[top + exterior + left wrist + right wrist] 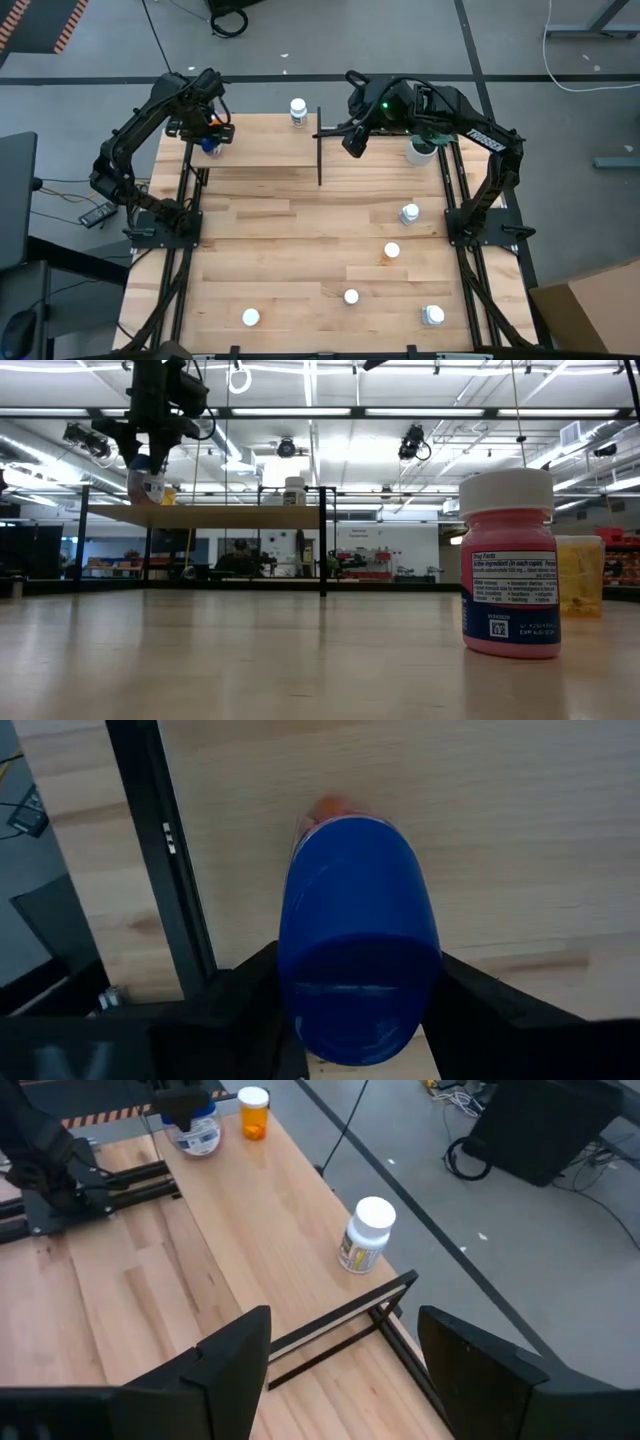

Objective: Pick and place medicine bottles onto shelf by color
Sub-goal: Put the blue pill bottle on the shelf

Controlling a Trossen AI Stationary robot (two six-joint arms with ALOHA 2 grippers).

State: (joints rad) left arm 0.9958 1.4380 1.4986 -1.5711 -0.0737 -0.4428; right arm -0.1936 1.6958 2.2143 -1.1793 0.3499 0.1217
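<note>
Medicine bottles are seen from the high view in two groups: on the shelf (260,150), a raised light-wood board on a thin black frame at the table's far end, a white-capped bottle (297,111) stands at the far edge, and a blue bottle (210,143) is clamped between the fingers of the left gripper (212,135) at the shelf's left end, with a small orange bottle (213,123) just beside it. Five more round white caps are counted on the plank table (300,260) itself: two near the right side (409,212) (392,251), one in the middle (351,296), one at the near left (250,317) and one at the near right (433,315). The right gripper (352,143) is held over the shelf's right end, close to a white pot (421,150).

From the low view, a pink bottle (510,565) with a smooth white cap and a printed label stands close by, with a translucent yellow-orange one (580,575) behind it. The left gripper (150,460) is seen with the blue bottle just above the board's left end.

From the left wrist view, the rounded, glossy blue body (358,960) is squeezed between two dark fingers (250,990), over pale wood.

From the right wrist view, the right gripper's fingers (235,1345) stand apart with nothing between them; three bottles are counted on the board, white (366,1234), orange (254,1112) and blue (198,1132)
</note>
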